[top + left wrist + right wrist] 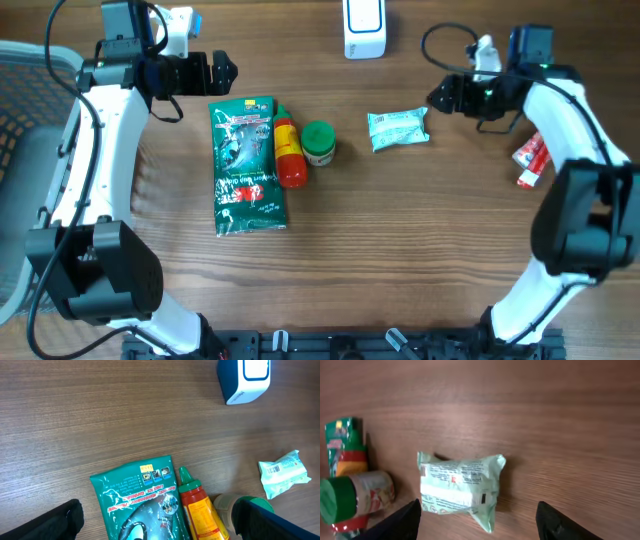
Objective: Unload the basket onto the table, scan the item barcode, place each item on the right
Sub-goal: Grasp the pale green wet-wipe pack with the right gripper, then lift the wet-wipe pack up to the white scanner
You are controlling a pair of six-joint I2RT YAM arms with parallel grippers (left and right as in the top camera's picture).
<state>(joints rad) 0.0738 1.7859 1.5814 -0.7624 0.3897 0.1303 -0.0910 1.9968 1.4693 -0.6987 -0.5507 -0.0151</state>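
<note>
Packet (398,130) of pale green lies flat on the table (400,250) — the right gripper (437,97) is spread near it, holding nothing; the left gripper (225,72) is spread too.

The scanner (245,380) is cut off by the top edge of the left wrist view, and the green bag (137,505) and the red bottle (200,512) run out under its bottom edge. There the left gripper (160,527) shows only the tips of its fingers (55,522), and one of them hides most of the green-lidded jar (224,510). In the right wrist view the print on the pale packet (460,487) is too blurred to read. From overhead, the basket (25,90) is cut by the left edge, and the label of the red-and-white tube (530,160) is too small to read.
</note>
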